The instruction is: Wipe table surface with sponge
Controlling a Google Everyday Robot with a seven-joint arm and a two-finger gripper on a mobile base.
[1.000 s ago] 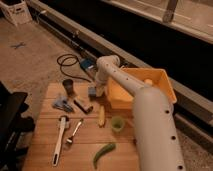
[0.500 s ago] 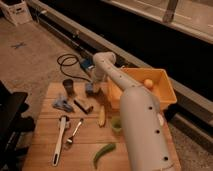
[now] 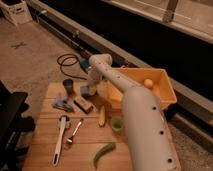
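My gripper (image 3: 89, 90) is at the end of the white arm (image 3: 140, 120), which reaches from the lower right to the far edge of the wooden table (image 3: 45, 152). It is low over the table, just right of the metal cup (image 3: 68, 86).
A yellow bin (image 3: 167, 97) with an orange ball (image 3: 148, 83) stands at the back right. On the table lie a blue item (image 3: 62, 104), a brown block (image 3: 83, 105), a banana (image 3: 102, 116), a green cup (image 3: 117, 123), a green pepper (image 3: 103, 150), a white utensil (image 3: 60, 137) and a spoon (image 3: 74, 134). A cable (image 3: 70, 61) lies on the floor behind the table.
The gripper has shifted slightly left along the table's far edge, towards the metal cup, and the arm's long link has swung left with it.
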